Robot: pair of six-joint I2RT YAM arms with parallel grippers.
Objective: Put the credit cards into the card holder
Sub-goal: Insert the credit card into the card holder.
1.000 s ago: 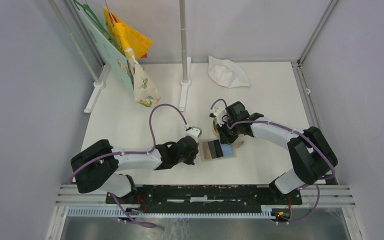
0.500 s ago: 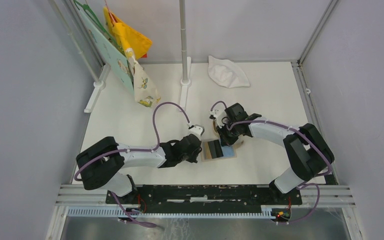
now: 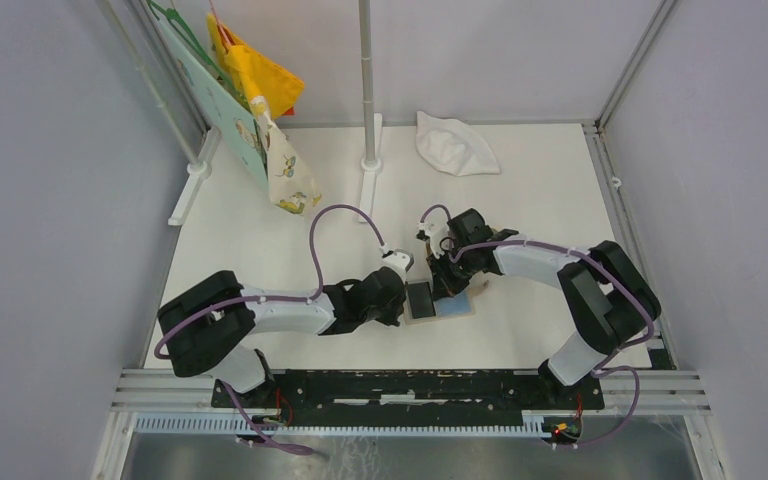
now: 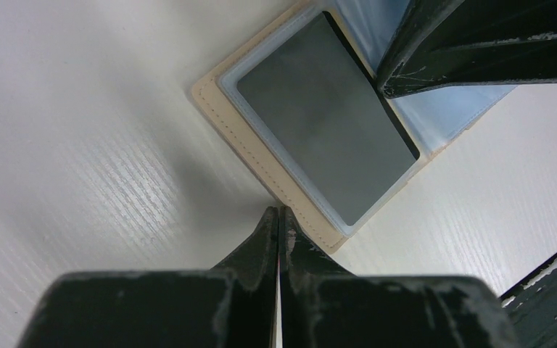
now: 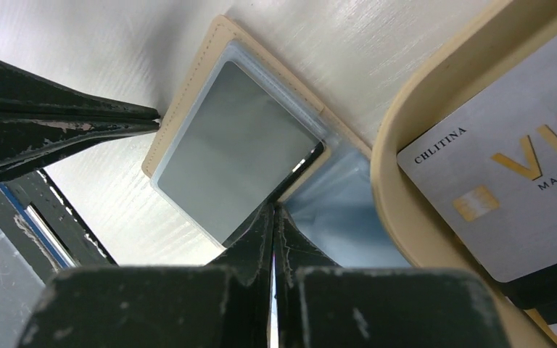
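The beige card holder (image 4: 243, 141) lies open on the table, and it also shows in the top view (image 3: 454, 309). A black credit card (image 4: 326, 127) sits inside its clear left pocket. The light blue lining (image 5: 341, 217) shows on the other half. My left gripper (image 4: 279, 212) is shut and empty, its tips against the holder's outer edge. My right gripper (image 5: 274, 209) is shut, its tips on the card's inner edge at the fold. A grey-white card (image 5: 511, 181) lies in the tan tray (image 5: 406, 188), on top of a black card (image 5: 555, 283).
The tan tray touches the holder's back edge. A crumpled white cloth (image 3: 455, 143) lies at the back. A white post on a base (image 3: 369, 150) stands behind the arms. Hanging bags on a rack (image 3: 260, 110) are at the back left.
My left gripper has moved right up to the holder's left edge. My right gripper has come down and left onto the holder's middle.
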